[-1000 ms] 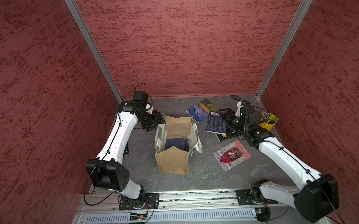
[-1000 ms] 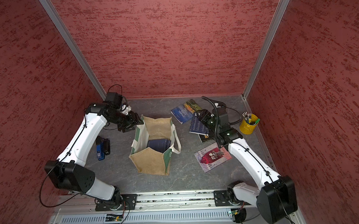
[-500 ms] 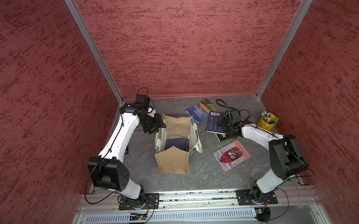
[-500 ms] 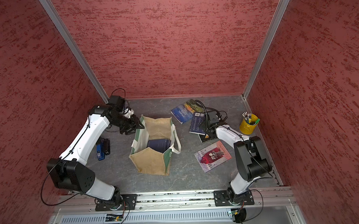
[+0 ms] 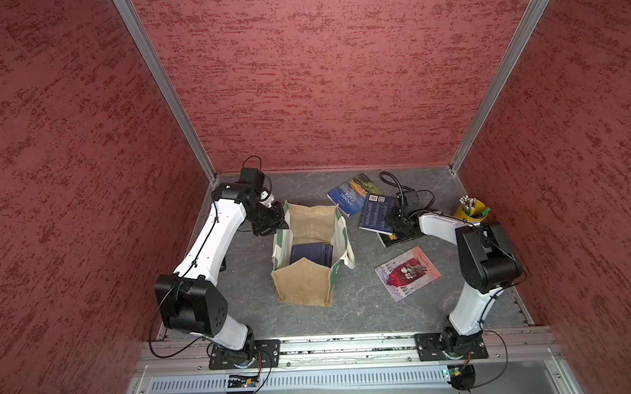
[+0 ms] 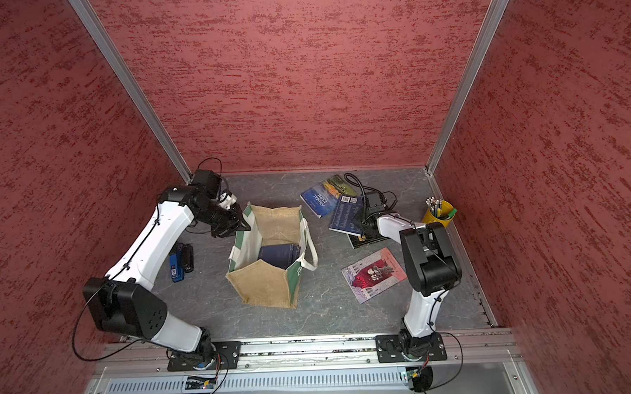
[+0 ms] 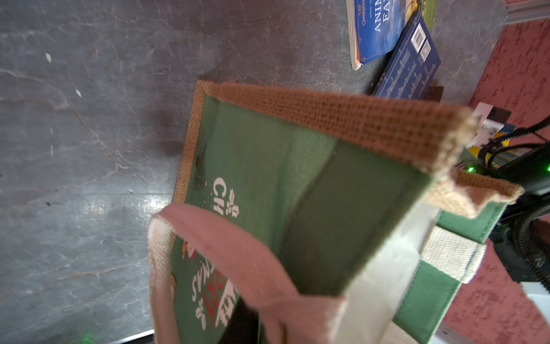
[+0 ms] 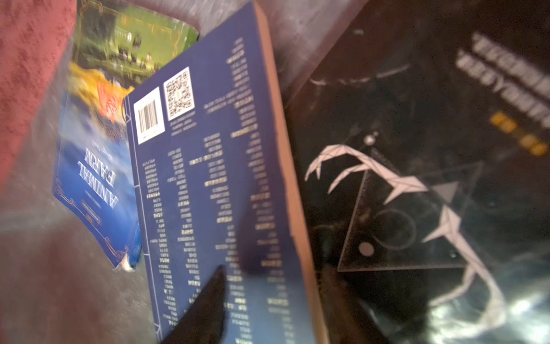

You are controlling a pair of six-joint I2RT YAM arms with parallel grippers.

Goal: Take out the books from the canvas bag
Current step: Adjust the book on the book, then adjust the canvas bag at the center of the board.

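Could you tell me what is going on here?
Books are being put into a canvas bag. The left gripper is at the bag's rim. The right gripper has its fingers astride a navy book tilted over the Animal Farm book and a black book; a pink-red book lies nearby. A second navy book sits inside the bag.

2 arms, left arm (image 5: 213,242) and right arm (image 5: 470,308): white shell links, bulky black joint housings (image 5: 196,307), thin black cables (image 6: 73,338) clipped along links and looping at bases. Black box cameras (image 5: 251,175) at wrists. Both the left gripper (image 5: 280,227) and right gripper (image 5: 388,221) — black. Black base plates (image 5: 269,353) with corner screws.
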